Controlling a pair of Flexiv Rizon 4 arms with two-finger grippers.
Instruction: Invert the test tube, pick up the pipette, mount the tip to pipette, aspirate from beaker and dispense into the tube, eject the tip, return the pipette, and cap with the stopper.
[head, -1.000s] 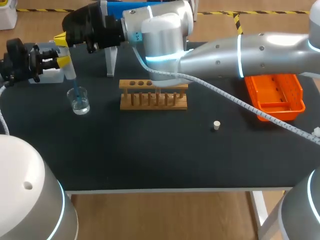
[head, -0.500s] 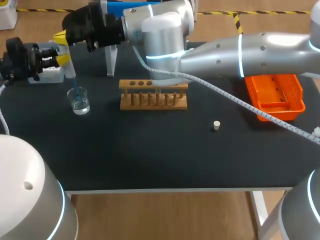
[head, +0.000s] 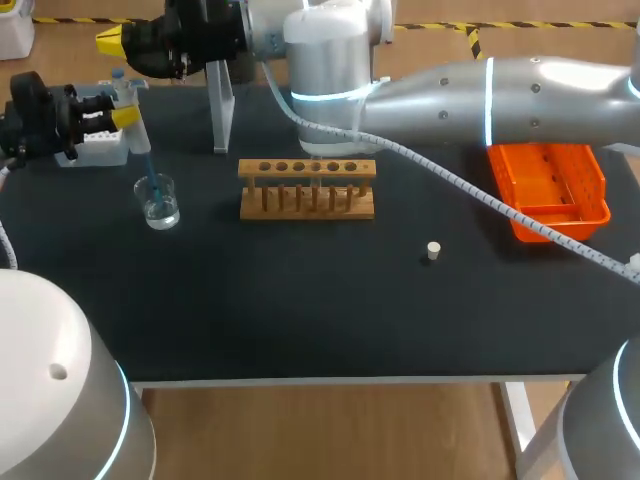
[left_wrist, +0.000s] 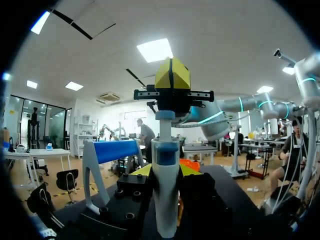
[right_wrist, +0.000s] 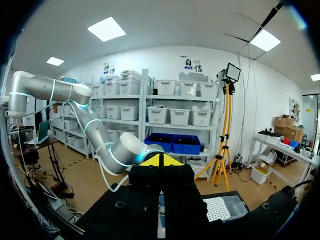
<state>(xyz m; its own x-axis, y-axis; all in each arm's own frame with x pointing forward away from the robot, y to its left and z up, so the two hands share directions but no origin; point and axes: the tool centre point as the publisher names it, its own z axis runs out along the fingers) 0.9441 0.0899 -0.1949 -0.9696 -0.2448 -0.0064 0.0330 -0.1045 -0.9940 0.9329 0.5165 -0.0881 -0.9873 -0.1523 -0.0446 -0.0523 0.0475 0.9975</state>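
At the table's left, my left gripper (head: 122, 117) is shut on the white pipette (head: 136, 135), held upright. The pipette's blue tip (head: 151, 178) dips into the glass beaker (head: 159, 204) of clear liquid. In the left wrist view the pipette (left_wrist: 165, 190) stands between the left gripper's (left_wrist: 165, 172) fingers. My right gripper (left_wrist: 172, 75) hangs shut just above its plunger. The right arm crosses the table, and its gripper (head: 112, 42) is above and behind the pipette, holding nothing (right_wrist: 161, 160). The wooden tube rack (head: 307, 188) stands mid-table and a small white stopper (head: 433, 250) lies to its right.
A white tip box (head: 95, 146) sits under my left gripper. The white-legged pipette stand (head: 222, 110) is behind the rack. An orange bin (head: 550, 190) lies at the right, partly under my right arm.
My right gripper has lifted up and back from the pipette's top. The left gripper, pipette and beaker have stayed in place.
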